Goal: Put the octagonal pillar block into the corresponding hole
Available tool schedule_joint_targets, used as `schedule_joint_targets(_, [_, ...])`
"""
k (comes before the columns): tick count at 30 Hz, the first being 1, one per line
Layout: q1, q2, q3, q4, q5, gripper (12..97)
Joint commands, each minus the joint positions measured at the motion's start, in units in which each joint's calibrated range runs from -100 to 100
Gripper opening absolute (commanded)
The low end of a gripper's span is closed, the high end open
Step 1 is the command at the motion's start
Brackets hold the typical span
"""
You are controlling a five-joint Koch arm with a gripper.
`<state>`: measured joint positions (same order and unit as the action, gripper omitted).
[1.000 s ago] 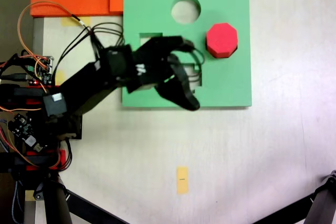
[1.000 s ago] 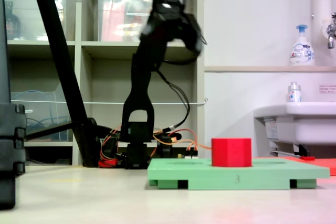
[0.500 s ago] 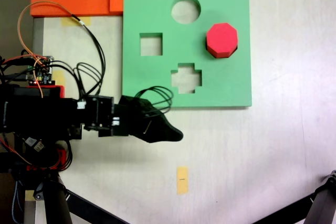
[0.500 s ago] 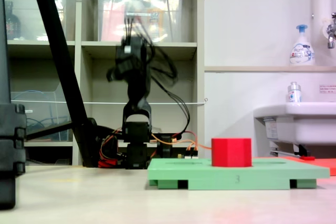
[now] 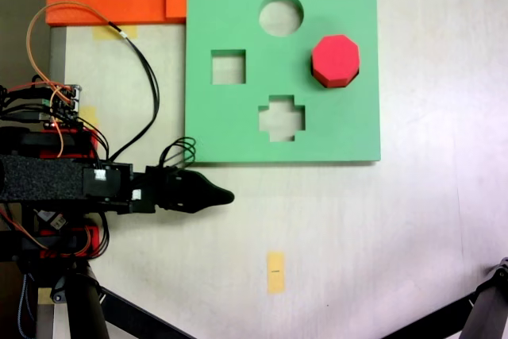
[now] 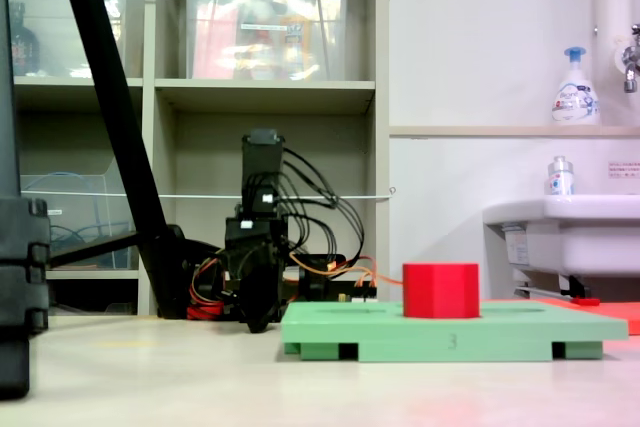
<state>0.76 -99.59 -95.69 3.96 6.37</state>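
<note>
On the pale table (image 5: 413, 236), the green board (image 6: 452, 331) marked "3" holds the red block (image 5: 335, 59); gripper (image 5: 226, 195) state unclear.

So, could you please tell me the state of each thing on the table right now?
Red block: upright, sitting in the board's eight-sided hole, top proud of the surface.
Green board: flat on the table.
Round hole: empty.
Square hole: empty.
Cross hole: empty.
Gripper: low over the table, off the board, holding nothing; open or shut cannot be told.
</note>
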Motion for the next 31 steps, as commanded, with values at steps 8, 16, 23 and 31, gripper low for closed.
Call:
schedule_joint_targets(8, [-0.1, -0.4, -4.3, -1.2, -1.8, 47.2])
schedule_joint_targets(16, [-1.3, -0.4, -4.3, -2.0, -1.7, 49.7])
schedule_joint_targets(23, [-1.3, -0.4, -4.3, -1.9, -1.7, 49.7])
schedule_joint_targets(31, [-1.3, -0.4, -4.3, -1.9, -1.7, 49.7])
